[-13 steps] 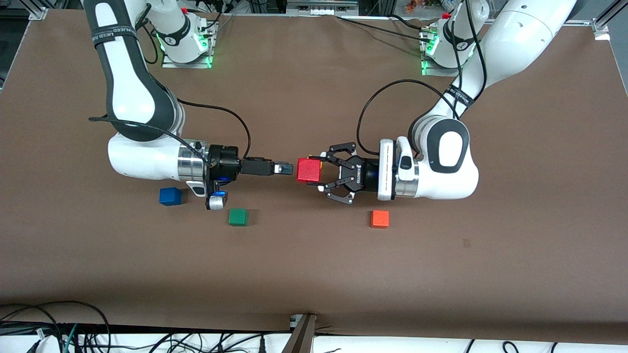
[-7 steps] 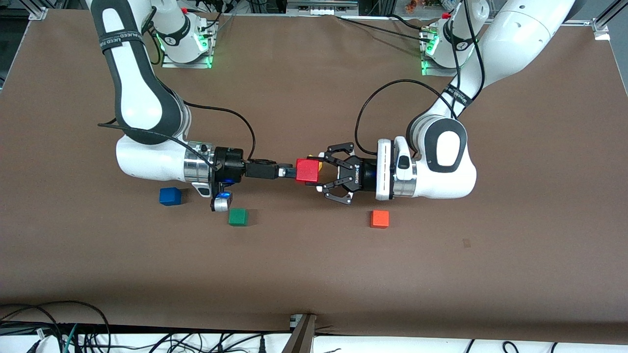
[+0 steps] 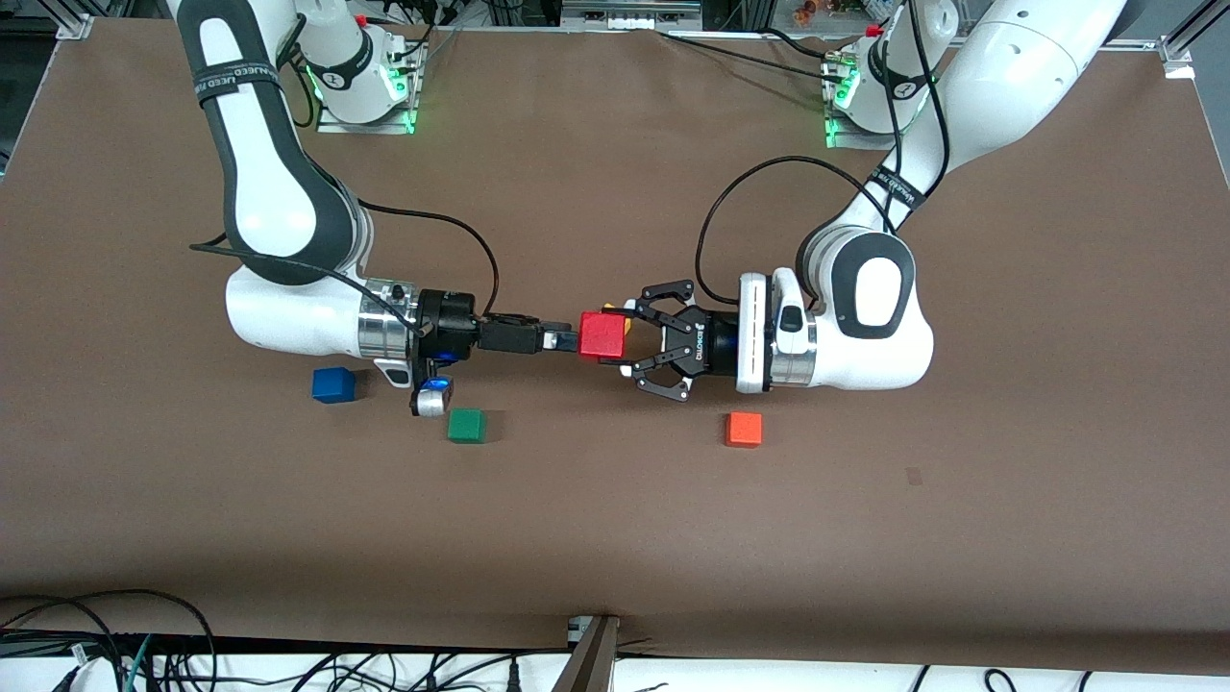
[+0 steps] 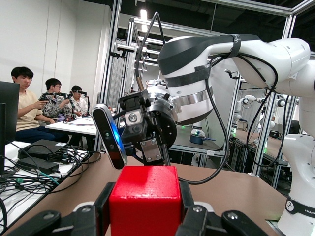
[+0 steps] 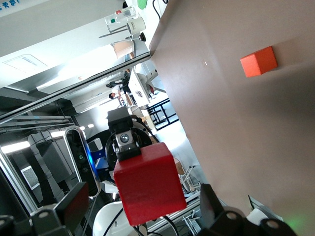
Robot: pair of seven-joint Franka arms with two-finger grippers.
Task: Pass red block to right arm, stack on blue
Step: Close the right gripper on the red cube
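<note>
Brown matte surface [image 3: 615, 538] spreads out in the front view; above its middle the left gripper [image 3: 629, 338], black claw linkage, has its jaws closed on the smooth red block [image 3: 603, 335]. The right gripper [image 3: 567, 337], slim and black, meets the block's face; its jaws are open. Blue cube [image 3: 333, 384], green cube [image 3: 466, 425] and orange cube [image 3: 744, 430] lie apart.

Left wrist view: the red block [image 4: 145, 200] sits clamped between black fingers [image 4: 101, 211].

Right wrist view: the red block [image 5: 150, 183] sits between the right gripper's spread fingers [image 5: 74, 205].

Even overhead light, soft shadows; right wrist view backlit, glary
</note>
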